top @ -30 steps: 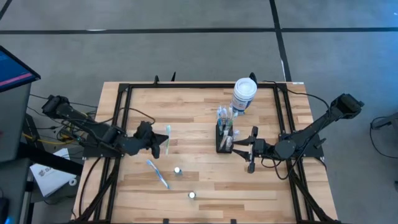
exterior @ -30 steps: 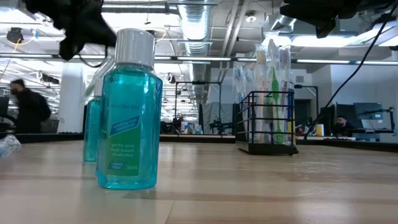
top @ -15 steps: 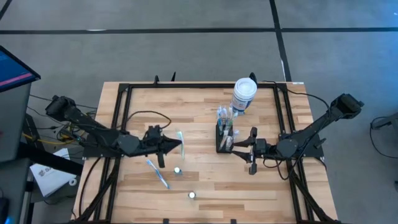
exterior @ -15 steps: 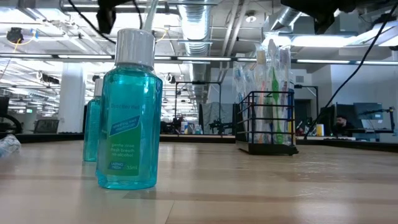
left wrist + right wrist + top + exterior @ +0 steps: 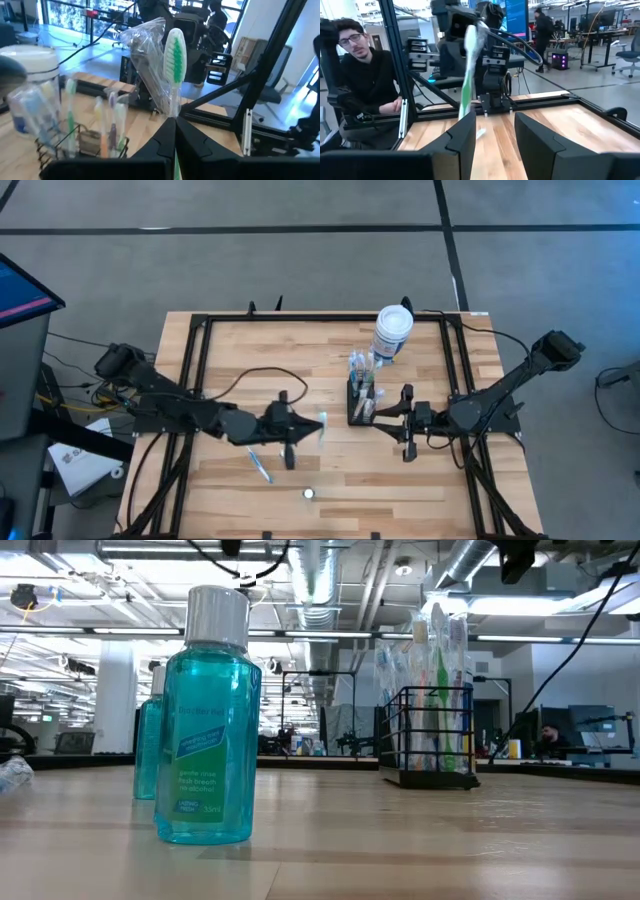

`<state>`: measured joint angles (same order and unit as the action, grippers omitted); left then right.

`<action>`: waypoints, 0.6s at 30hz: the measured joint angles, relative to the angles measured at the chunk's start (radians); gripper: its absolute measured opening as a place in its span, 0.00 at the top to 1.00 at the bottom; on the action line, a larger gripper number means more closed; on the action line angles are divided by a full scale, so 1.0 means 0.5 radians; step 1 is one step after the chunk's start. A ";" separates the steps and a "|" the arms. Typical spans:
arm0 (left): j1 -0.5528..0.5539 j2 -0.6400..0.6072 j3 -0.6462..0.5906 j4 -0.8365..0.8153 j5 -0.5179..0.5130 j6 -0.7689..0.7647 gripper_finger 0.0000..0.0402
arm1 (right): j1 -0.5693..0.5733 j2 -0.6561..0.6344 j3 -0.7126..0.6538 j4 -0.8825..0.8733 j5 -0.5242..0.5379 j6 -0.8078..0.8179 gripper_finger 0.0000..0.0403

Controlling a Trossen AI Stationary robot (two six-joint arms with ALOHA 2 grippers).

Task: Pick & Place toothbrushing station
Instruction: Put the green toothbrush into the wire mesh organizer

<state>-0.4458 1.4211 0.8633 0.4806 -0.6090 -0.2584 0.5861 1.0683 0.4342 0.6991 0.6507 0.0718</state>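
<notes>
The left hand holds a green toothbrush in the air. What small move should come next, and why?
Probably carry it a little further toward the caddy. The left hand grips the wrapped toothbrush upright, but it is short of the caddy's slots. The right hand waits open beside the caddy.

I see the toothbrushing station (image 5: 360, 402), a small black wire caddy of rectangular shape, standing upright on the wooden tabletop, right of centre and nearer the far edge than the near one. From table height its open grid walls (image 5: 428, 736) show clearly, with several coloured toothbrushes standing upright inside, their heads rising well above its rim.
</notes>
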 joint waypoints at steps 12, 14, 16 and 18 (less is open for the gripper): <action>0.125 0.417 0.403 0.004 0.213 0.106 1.00 | 0.002 0.000 0.000 0.030 -0.100 -0.005 0.69; 0.143 0.452 0.423 -0.003 0.245 0.105 1.00 | 0.002 0.000 -0.001 0.028 -0.103 -0.006 0.69; 0.157 0.484 0.445 0.002 0.283 0.106 1.00 | 0.001 0.000 -0.001 0.029 -0.103 -0.006 0.69; 0.162 0.510 0.462 0.004 0.293 0.105 1.00 | 0.001 0.000 -0.001 0.033 -0.102 -0.007 0.69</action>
<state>-0.3647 1.6760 1.0941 0.4824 -0.4625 -0.2058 0.5865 1.0683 0.4339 0.7157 0.5995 0.0685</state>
